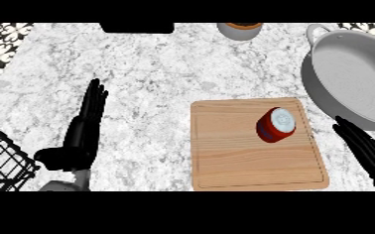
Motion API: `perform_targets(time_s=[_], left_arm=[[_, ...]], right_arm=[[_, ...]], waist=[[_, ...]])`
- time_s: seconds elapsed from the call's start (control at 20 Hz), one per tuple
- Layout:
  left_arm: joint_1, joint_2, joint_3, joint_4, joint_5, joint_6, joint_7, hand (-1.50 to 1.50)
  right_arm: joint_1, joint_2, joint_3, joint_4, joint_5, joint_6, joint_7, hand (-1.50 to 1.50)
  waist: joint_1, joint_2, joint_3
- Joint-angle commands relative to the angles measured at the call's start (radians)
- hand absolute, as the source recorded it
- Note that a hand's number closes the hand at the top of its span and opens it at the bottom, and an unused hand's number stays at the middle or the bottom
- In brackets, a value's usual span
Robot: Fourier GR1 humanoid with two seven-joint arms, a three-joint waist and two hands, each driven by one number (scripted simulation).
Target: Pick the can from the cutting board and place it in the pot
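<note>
While the counter (161, 64) takes up nearly everything in sight, its white stone veined with grey, a strip of patterned black-and-white tile (13, 34) shows at the far left corner and again at the far right. On the right side sits the pot (344, 74), wide, shallow and pale grey, with a loop handle at its far rim; its near edge runs off the right of the view. Just beside it, toward the middle, lies the cutting board (242, 163), a light wooden rectangle with rounded corners and a groove around its edge, its right corner close to the pot's wall but apart from it.

At the far edge a flat black thing (137, 28) is cut off by the view, and near it stands a small grey bowl (239, 30) with something orange-brown inside. A black wire rack (15, 166) pokes in at the lower left.

Left hand (82, 129) rests over the bare counter well left of the board, fingers straight and pointing away, thumb out to the side, holding nothing. Right hand (357, 144) comes in at the right edge just beside the board's right side, fingers straight and together, touching nothing I can see.

On the board's upper right part stands the can (275, 124), red-sided with a pale round top, leaning slightly, with open board between it and the right hand.
</note>
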Motion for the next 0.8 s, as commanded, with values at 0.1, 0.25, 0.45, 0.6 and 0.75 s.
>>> perform_targets(time_s=[0.1, 0.25, 0.45, 0.6, 0.75], left_arm=[[0.030, -0.028, -0.007, -0.026, -0.035, 0.004, 0.009, 0.00], [0.014, -0.045, -0.022, -0.029, -0.050, 0.011, 0.037, 0.00], [-0.030, -0.046, 0.039, 0.013, -0.039, -0.028, 0.039, 0.00], [0.011, -0.049, 0.077, 0.046, -0.032, -0.087, -0.039, 0.00], [0.022, -0.063, 0.076, 0.019, -0.056, -0.090, -0.002, 0.00]], right_arm=[[-0.175, 0.090, 0.106, 0.016, 0.117, 0.118, 0.230, -1.50], [-0.142, 0.114, 0.137, 0.061, 0.221, 0.115, 0.286, -1.50], [-0.250, 0.161, 0.097, 0.189, 0.207, 0.193, 0.264, -1.50], [-0.257, 0.220, 0.097, 0.245, 0.247, 0.194, 0.215, -1.50], [-0.277, 0.291, 0.125, 0.264, 0.321, 0.194, 0.238, -1.50]], waist=[[0.003, -0.002, 0.002], [-0.004, -0.003, 0.002], [-0.005, -0.002, 0.002], [-0.006, -0.002, 0.002], [-0.006, -0.003, 0.002]])
